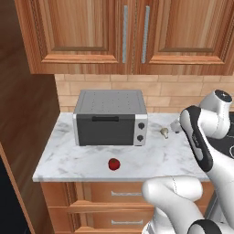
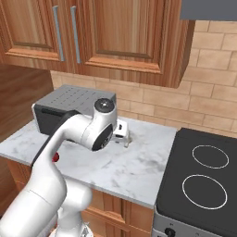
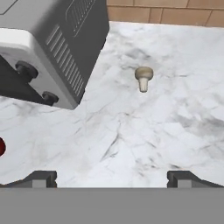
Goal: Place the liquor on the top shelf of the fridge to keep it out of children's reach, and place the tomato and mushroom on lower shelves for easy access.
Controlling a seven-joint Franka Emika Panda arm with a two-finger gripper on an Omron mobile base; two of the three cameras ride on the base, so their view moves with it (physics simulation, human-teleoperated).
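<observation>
The mushroom [image 3: 143,78], pale beige with a round cap, lies on the marble counter [image 3: 131,140] just right of the grey countertop oven [image 3: 57,43]. My gripper [image 3: 111,178] hovers open above the counter, short of the mushroom, with nothing between its fingertips [image 3: 40,178]. From the left base the mushroom [image 1: 164,132] sits beside the oven's knobs, with my gripper [image 1: 175,125] just right of it. The tomato [image 1: 114,164], a glossy red ball, rests near the counter's front edge; a sliver of the tomato [image 3: 1,146] shows at the hand view's left edge. The liquor is out of view.
The oven [image 1: 110,118] takes the back left of the counter. A black cooktop [image 2: 203,176] adjoins the counter on the right. Wooden cabinets [image 1: 128,32] hang overhead, a tall wood panel [image 1: 23,137] closes the left end, and drawers [image 1: 114,196] run below.
</observation>
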